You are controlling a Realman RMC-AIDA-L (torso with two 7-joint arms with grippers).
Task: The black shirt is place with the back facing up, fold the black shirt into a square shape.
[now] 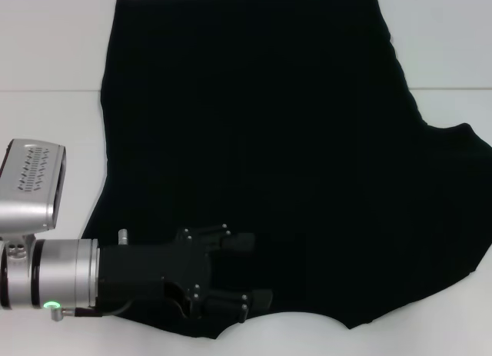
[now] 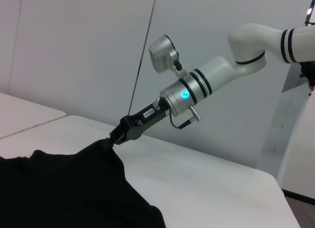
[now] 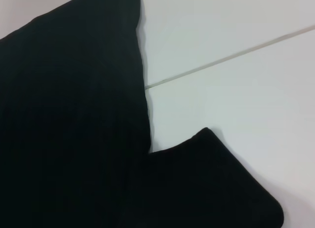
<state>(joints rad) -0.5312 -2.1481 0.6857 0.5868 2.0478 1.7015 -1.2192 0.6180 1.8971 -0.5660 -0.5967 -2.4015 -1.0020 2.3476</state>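
Note:
The black shirt [image 1: 269, 141] lies spread flat over most of the white table [image 1: 46, 56]. My left gripper [image 1: 250, 271] reaches in from the near left and rests low over the shirt's near edge. It is open, its two fingers spread apart above the cloth. The head view does not show my right gripper. In the left wrist view the right gripper [image 2: 116, 139] is shut on a point of the shirt [image 2: 64, 188], lifting it into a small peak. The right wrist view shows the shirt's body [image 3: 69, 119] and one sleeve [image 3: 211, 183] on the table.
A seam line crosses the table [image 3: 221, 60] behind the shirt. Bare white table surface [image 2: 206, 183] lies to the right of the shirt. The left arm's silver wrist and camera housing [image 1: 31, 179] sit at the near left.

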